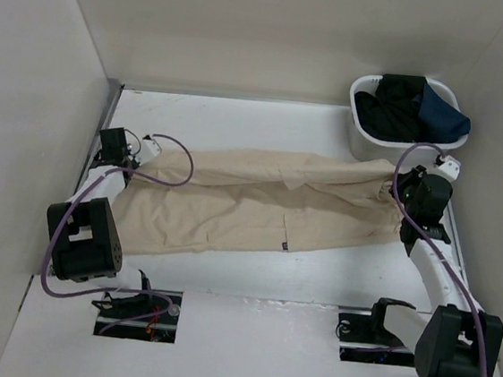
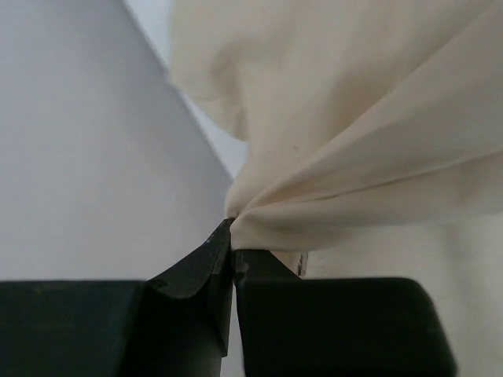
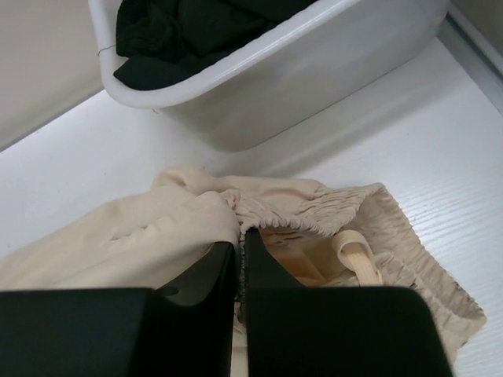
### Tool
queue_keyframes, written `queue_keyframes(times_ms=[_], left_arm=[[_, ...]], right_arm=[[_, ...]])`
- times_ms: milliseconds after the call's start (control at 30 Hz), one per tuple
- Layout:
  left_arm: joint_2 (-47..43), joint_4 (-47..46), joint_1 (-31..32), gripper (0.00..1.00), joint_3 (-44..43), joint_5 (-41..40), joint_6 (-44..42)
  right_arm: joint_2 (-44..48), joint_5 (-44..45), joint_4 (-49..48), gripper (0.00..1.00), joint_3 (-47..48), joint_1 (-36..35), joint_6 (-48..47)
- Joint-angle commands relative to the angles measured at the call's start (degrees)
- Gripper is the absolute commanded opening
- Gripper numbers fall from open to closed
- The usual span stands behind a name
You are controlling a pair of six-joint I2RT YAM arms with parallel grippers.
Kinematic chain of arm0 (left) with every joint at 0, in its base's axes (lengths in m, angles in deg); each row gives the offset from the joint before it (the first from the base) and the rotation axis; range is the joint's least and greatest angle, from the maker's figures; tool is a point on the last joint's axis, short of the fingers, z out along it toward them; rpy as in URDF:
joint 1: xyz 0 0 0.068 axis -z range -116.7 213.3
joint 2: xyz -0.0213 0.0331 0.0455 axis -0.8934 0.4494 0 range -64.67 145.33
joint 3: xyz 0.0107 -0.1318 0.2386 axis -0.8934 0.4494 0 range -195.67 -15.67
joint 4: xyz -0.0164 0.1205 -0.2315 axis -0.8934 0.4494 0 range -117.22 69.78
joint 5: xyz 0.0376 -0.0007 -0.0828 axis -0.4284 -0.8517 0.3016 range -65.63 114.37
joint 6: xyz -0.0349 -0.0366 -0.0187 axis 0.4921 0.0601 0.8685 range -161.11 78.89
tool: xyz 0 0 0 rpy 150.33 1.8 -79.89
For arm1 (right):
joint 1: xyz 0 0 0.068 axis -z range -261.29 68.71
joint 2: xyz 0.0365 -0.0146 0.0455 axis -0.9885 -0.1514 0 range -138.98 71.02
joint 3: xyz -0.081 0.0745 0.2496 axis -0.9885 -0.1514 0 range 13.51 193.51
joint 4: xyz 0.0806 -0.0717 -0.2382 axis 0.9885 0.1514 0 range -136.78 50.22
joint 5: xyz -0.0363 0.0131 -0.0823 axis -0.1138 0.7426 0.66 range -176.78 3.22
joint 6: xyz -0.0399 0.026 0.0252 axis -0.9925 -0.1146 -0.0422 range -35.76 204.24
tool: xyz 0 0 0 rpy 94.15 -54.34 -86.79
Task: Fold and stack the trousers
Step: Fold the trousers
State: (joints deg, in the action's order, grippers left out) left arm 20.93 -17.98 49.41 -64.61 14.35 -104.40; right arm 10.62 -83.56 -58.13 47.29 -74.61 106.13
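Observation:
The beige trousers (image 1: 268, 204) lie stretched across the white table, legs to the left and gathered waist to the right, with a small dark tag (image 1: 284, 243) near the front edge. My left gripper (image 1: 137, 166) is shut on the trousers' leg end, and the cloth (image 2: 346, 157) bunches out from between its jaws (image 2: 233, 239). My right gripper (image 1: 403, 200) is shut on the gathered waistband (image 3: 314, 212), the cloth pinched between its fingertips (image 3: 240, 239). A beige drawstring loop (image 3: 357, 259) lies inside the open waist.
A white basket (image 1: 365, 133) with black and navy garments (image 1: 413, 111) stands at the back right, right behind the waistband; its wall (image 3: 314, 78) shows in the right wrist view. Side walls stand close by on the left and right.

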Motion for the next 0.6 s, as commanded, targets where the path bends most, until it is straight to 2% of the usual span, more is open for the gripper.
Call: queue_keyframes(times_ms=[0,100,167,200,267,333,467,500,533,567], left_arm=[[-4.13,-5.81,-1.54,0.01,-7.90,-2.28,-0.96],[-4.56,-4.84,-0.84,0.01,-11.60,-2.46,-0.96],[-6.75,-3.53,1.35,0.01,-11.00,-3.07,-0.96],[-8.33,-2.83,2.41,0.01,-9.69,-3.42,-0.96],[-11.76,-1.77,4.34,0.01,-5.83,-4.12,-0.44],[-15.54,-0.36,5.93,0.01,-0.47,-5.35,0.09],[-22.04,3.15,7.07,0.01,9.82,-6.24,1.14],[-23.36,4.03,7.16,0.01,12.10,-6.24,1.15],[-24.42,4.12,7.34,0.01,14.21,-6.24,1.32],[-25.30,4.21,7.43,0.01,15.88,-6.24,1.50]], right_arm=[[-5.74,-0.23,-5.17,0.11,5.22,0.66,1.67],[-13.76,-1.91,-3.42,0.18,11.03,1.27,1.84],[-15.97,-0.95,4.80,0.26,13.93,3.38,5.68],[-15.98,0.54,9.72,0.31,14.29,4.61,8.75],[-14.05,3.88,17.73,0.29,12.38,7.07,14.56],[-10.45,6.26,21.89,0.34,8.16,9.09,19.31],[2.45,10.82,24.09,0.58,-1.42,12.96,29.85],[5.61,12.40,25.49,0.67,-2.65,13.92,32.31],[8.43,13.81,27.07,0.79,-3.19,14.72,34.08],[10.81,15.13,28.74,0.86,-3.28,15.33,35.40]])
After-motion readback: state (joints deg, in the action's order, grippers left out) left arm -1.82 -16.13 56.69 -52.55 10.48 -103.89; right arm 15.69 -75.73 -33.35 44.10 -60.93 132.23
